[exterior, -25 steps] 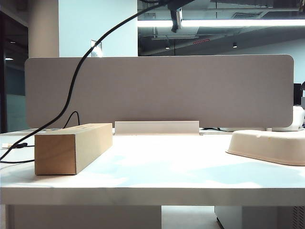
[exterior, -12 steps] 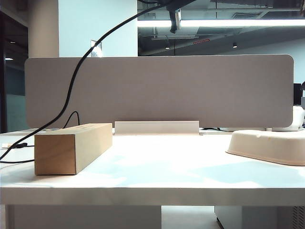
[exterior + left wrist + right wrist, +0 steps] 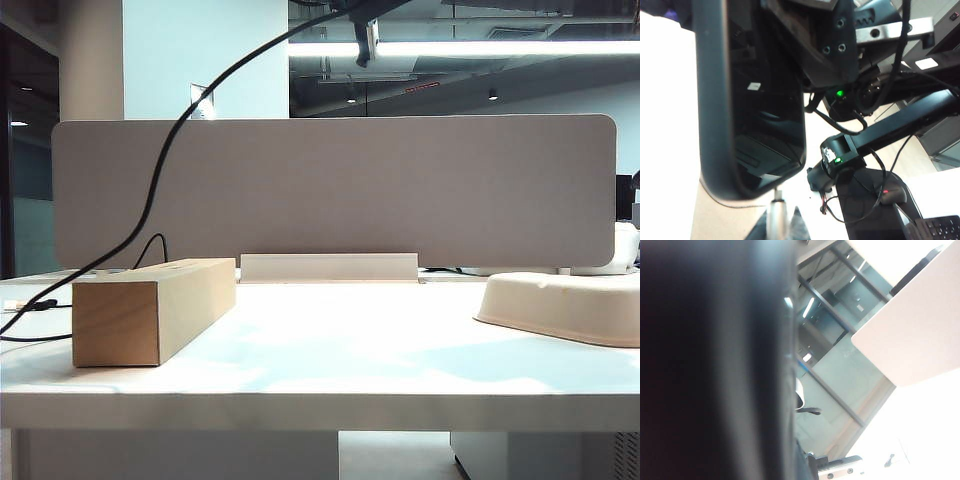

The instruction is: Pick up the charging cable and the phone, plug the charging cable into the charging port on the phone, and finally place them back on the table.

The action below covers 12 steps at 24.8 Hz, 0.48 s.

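Seating comes next, I judge: from behind the tan cardboard box point(image 3: 150, 310) the thin black charging cable point(image 3: 160, 170) climbs rightward to the slim glossy black phone point(image 3: 765, 110), clamped high above the box in the closed right hand point(image 3: 805, 55). Its silver connector point(image 3: 775, 210) meets the phone's short edge, seemingly pinched by the closed left hand point(image 3: 777, 229); push straight, no twisting. Right of the box the white table point(image 3: 330, 350) lies open up to the cream tray point(image 3: 570, 305)
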### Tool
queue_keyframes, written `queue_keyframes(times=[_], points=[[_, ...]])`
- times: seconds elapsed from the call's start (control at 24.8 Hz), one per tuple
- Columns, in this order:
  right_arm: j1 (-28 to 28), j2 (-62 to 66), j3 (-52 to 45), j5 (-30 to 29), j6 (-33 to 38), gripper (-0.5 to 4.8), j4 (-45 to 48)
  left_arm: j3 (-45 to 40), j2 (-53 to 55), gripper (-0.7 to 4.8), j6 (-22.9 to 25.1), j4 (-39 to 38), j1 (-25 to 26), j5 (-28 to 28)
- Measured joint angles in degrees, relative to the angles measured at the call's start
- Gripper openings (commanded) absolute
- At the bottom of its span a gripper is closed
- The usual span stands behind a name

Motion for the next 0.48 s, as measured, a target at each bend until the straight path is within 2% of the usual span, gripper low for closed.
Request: queue_keyframes(times=[0.2, 0.48], points=[[-0.15, -0.02, 0.07, 0.79, 0.11, -0.08, 0.48, -0.02, 0.02, -0.06, -2.69, 3.17, -0.31, -0.35], [-0.17, 0.02, 0.04, 0.55, 0.83, -0.08, 0.35, -0.07, 0.79, -0.06, -2.93, 3.96, -0.57, -0.13]])
